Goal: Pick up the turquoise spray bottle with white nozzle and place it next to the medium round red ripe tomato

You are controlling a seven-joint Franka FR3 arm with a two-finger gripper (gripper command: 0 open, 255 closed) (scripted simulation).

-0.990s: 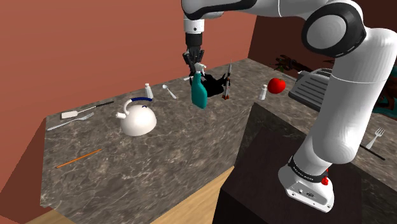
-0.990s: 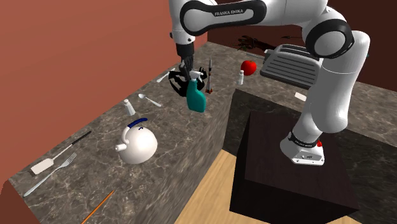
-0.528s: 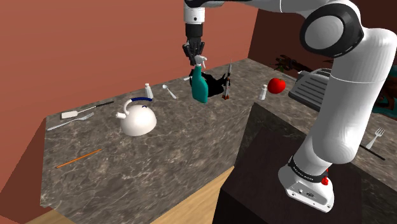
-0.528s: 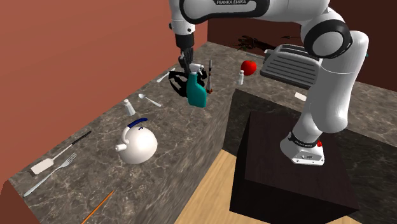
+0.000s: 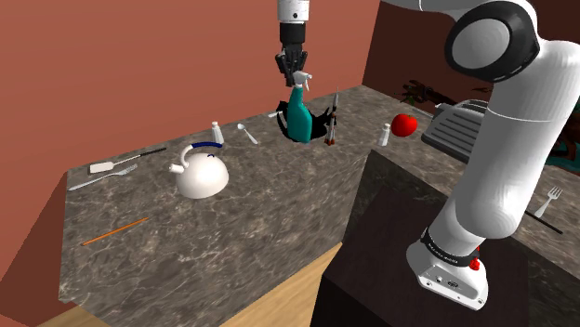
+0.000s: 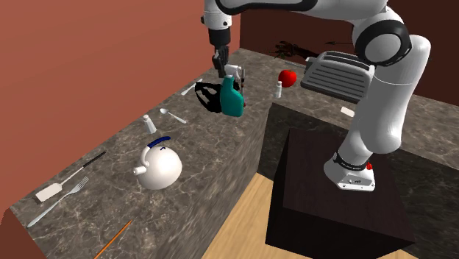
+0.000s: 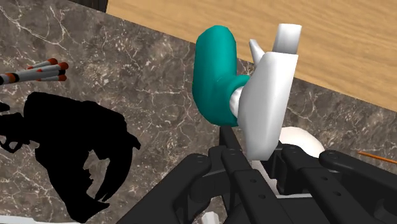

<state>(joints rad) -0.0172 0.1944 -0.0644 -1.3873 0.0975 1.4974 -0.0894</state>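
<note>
A turquoise spray bottle (image 5: 298,117) with a white nozzle (image 7: 268,102) hangs tilted in the air above the dark marble counter (image 5: 232,232). My gripper (image 5: 296,72) is shut on the nozzle from above. From the second exterior view, the gripper (image 6: 223,66) carries the bottle (image 6: 232,101) over a black object. In the wrist view the gripper (image 7: 254,151) clasps the nozzle and the bottle's body (image 7: 216,76) points away from the hand. The red tomato (image 5: 403,124) lies farther along the counter, toward the shoulder view's right, also seen as the tomato (image 6: 287,76).
A white kettle (image 5: 201,173) stands mid-counter. A black object (image 5: 321,122) lies under the bottle and a rocket-like object stands beside the bottle. A white shaker (image 5: 385,135) stands beside the tomato, a grey toaster (image 5: 455,125) behind it. Spoon (image 5: 247,134), second shaker (image 5: 216,133), spatula (image 5: 102,167) and pencil (image 5: 113,231) lie toward the left.
The gripper has risen with the bottle and shifted slightly toward the shoulder view's right. The bottle now hangs higher and more tilted.
</note>
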